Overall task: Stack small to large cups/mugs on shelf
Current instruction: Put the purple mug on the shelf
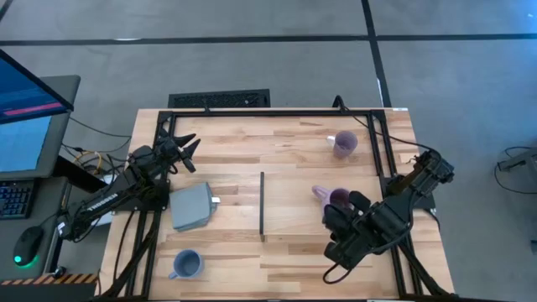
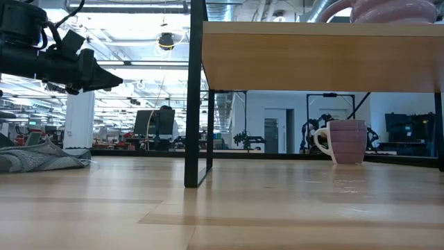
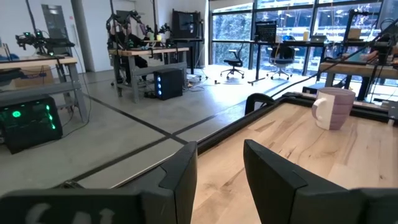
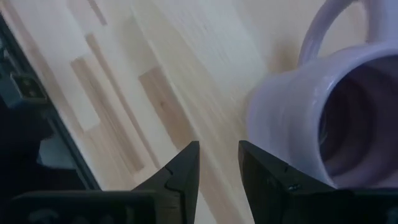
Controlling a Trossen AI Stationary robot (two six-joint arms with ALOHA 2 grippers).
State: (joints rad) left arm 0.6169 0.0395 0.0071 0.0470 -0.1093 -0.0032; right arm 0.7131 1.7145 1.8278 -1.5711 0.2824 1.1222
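One lavender mug sits on the shelf. Right claw beside it, parted, empty. Two mugs remain; left claw parted, idle at 9 o'clock.

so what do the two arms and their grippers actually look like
Both arms are black, jointed, with black cables running along them. The left arm carries white lettering, reading TROSSEN. The left gripper and right gripper each end in two flat, dark, tapering fingers, seen close in the wrist views.
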